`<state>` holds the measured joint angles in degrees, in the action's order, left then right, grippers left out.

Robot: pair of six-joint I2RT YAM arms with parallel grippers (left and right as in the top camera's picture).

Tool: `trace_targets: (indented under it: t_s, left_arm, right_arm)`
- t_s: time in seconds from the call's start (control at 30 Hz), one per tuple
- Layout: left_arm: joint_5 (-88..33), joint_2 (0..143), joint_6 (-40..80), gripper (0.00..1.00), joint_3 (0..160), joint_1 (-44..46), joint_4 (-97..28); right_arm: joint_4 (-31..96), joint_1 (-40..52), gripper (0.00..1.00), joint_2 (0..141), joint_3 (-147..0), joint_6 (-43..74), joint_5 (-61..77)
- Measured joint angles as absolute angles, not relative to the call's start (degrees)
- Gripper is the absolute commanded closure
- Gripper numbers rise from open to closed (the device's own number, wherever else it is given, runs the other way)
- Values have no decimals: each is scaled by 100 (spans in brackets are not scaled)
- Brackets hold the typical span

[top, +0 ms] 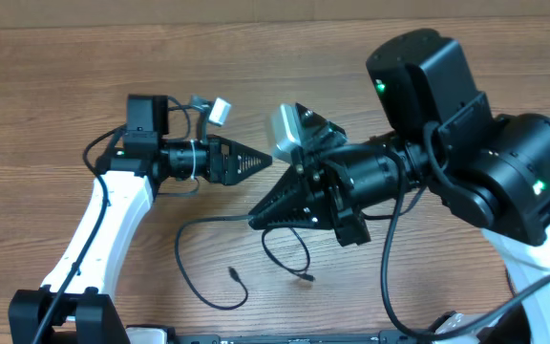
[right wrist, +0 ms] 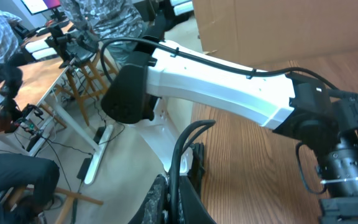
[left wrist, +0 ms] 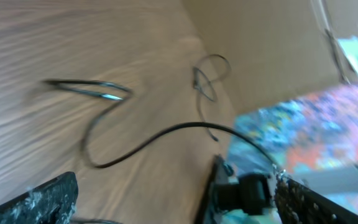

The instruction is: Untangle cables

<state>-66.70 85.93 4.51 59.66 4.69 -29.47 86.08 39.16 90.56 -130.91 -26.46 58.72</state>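
**Right gripper** (top: 256, 220): jaws pressed together on one held strand (right wrist: 188, 134), which rises in a loop from between the fingertips. This grip probably serves to draw one cord clear of the others.

**Cables** (top: 191, 277): thin black cords, at least one hanging above the wooden surface (top: 46, 96), below the right gripper's tip.
- One runs out from that tip, curves round and ends in a small plug (top: 232, 275).
- A second loop lies beneath the same gripper and ends in another plug tip (top: 306, 277).
- No tight knot is evident. Whether the two loops cross cannot be told.

**Left gripper** (top: 256, 161): the fingers (left wrist: 36, 199) stand well apart in the wrist view and hold nothing. The cords lie ahead of it, untouched. It is probably placed to take a second strand.

**Surroundings:**
- A cardboard wall (left wrist: 260, 50) stands beyond the left gripper.
- The left arm's white link (right wrist: 229, 81) fills the space ahead of the right gripper.

**Grippers:** the right gripper sits well above the left.
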Motion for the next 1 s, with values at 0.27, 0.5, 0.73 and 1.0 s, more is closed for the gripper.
trace_targets:
  t_s: [0.27,0.5,0.73,1.0]
  left_arm:
    - [-6836,8593,148,0,5966,1437,-2947]
    - [-6598,8593,93,37,5966,1614,-3000]
    - [-6292,8593,86,96,5972,1614,-3264]
    - [-6106,8593,89,96,5972,1614,-3395]
  right_arm:
    - [8604,3916,96,9386,-13091,-2685,5916]
    - [8600,3916,96,9419,-13091,-2687,5935]
    - [8589,3916,96,9419,-13091,-2703,5937]
    - [8521,3916,96,9419,-13091,-2703,5937]
